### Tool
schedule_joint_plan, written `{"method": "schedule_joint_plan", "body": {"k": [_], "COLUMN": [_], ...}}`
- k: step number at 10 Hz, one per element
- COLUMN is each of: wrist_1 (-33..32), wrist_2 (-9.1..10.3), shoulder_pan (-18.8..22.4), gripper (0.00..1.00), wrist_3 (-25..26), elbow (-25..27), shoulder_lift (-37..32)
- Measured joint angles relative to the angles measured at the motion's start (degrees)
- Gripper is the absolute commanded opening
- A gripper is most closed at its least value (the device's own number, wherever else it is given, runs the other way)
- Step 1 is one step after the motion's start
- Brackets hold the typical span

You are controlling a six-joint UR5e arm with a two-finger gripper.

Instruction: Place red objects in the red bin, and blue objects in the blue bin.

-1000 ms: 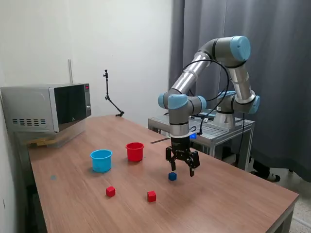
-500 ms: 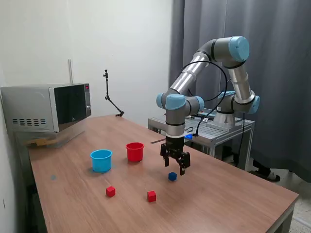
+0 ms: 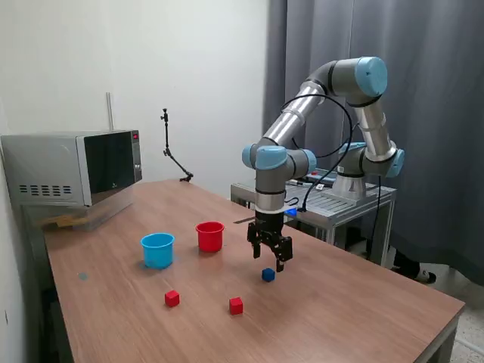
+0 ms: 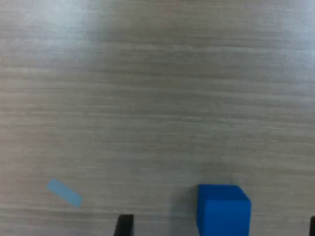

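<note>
One wood table (image 3: 363, 302), grey curtain (image 3: 439, 113) behind; fingers (image 3: 270, 257) spread, empty.

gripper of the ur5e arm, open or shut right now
Open. The black two-finger gripper hangs with fingers spread above the small dark blue cube; nothing sits between them.

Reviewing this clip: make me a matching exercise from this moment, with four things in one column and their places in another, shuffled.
1. blue cube
2. red cup
3. light blue cup
4. microwave

A. far end of the table, at the exterior view's left
B. just below the open tool
C. beside the red cup, on its left in the exterior view
D. between the light blue cup and the arm

Pairs: 1-B, 2-D, 3-C, 4-A
</note>
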Motion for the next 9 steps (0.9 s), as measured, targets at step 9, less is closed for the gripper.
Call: {"method": "schedule_joint_plan", "body": {"k": [9], "wrist_1": [0.01], "wrist_2": [1.17], "shoulder_pan": [0.15], "gripper": [1.00], "wrist_3": [0.08], "elbow": [0.16], "shoulder_lift": [1.72]}}
